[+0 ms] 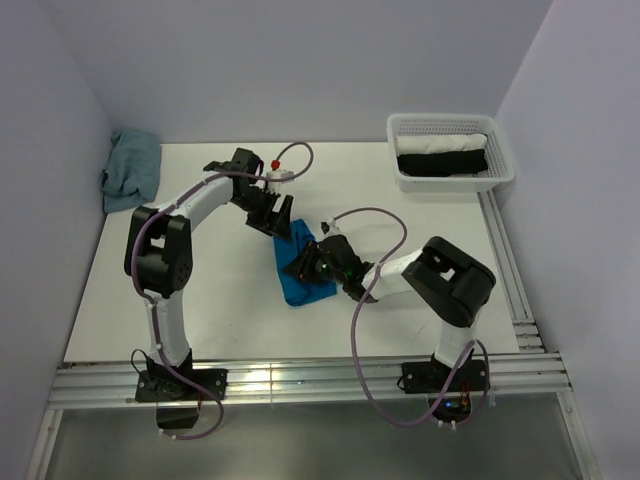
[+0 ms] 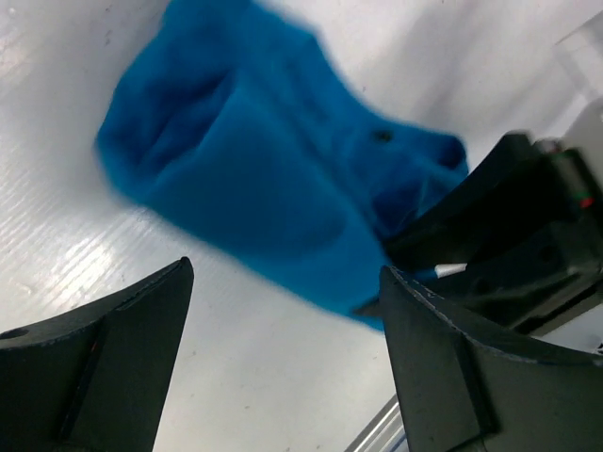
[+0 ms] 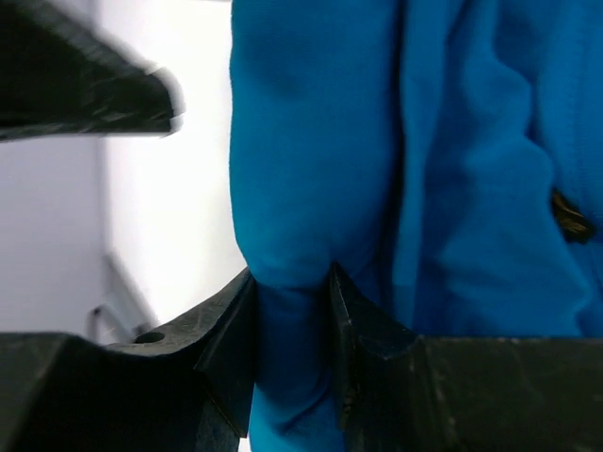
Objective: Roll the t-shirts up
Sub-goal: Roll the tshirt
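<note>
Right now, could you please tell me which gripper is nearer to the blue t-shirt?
Right. The right gripper pinches a fold of the blue t-shirt; the left gripper hangs open just off its far end.

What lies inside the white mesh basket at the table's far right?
Inside the basket: a white cloth roll and a black cloth roll, side by side. Anything beneath them is covered.

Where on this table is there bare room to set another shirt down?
Bare white tabletop runs between the white mesh basket and the right arm, and near the front between the two arm bases. The centre is crowded: the left gripper and right gripper meet at the bright blue cotton t-shirt. A crumpled teal cloth fills the far-left corner.
</note>
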You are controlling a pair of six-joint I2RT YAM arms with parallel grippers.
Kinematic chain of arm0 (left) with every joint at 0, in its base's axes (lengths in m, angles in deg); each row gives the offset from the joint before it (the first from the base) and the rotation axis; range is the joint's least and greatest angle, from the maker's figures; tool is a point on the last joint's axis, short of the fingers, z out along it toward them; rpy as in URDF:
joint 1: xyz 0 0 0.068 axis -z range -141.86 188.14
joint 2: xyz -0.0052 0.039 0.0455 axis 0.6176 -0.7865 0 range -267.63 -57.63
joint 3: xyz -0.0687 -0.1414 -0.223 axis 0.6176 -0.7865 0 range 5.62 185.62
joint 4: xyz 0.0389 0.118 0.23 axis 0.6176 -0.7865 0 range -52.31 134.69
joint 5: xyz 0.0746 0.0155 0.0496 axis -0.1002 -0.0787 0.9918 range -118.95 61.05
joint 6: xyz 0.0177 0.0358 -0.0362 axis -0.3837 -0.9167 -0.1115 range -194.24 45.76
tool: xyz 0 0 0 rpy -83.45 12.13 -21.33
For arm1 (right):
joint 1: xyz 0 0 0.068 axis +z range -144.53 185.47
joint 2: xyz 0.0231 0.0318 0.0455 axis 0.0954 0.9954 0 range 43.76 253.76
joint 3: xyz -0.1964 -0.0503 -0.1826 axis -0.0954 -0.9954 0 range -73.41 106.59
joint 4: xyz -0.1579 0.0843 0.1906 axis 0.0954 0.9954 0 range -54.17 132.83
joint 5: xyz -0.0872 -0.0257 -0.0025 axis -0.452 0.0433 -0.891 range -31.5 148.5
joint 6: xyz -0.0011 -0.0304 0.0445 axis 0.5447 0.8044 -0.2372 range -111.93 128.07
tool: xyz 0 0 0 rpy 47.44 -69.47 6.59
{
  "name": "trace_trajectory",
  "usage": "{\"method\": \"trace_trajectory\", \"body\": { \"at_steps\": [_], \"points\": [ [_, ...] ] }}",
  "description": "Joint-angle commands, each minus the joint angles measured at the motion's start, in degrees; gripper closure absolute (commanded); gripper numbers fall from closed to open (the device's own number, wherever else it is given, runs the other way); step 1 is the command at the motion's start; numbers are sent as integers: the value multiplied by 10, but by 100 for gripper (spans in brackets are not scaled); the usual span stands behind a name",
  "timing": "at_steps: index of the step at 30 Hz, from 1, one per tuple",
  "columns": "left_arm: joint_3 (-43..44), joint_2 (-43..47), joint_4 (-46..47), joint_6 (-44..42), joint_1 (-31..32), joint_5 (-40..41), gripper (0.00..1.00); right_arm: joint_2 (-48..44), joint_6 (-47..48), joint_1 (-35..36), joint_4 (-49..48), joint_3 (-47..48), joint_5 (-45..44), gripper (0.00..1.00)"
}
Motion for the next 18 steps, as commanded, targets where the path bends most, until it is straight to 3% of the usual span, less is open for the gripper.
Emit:
{"method": "trace_trajectory", "body": {
  "at_steps": [1,7,18],
  "points": [
    [-18,14,56,6,-1,-21,15,39,-69,5,-140,-15,111,64],
    [-32,-24,81,43,-1,77,19,51,-99,2,-137,-24,83,64],
    [10,-53,44,38,13,202,38,16,-68,7,108,16,-23,57]
  ]
}}
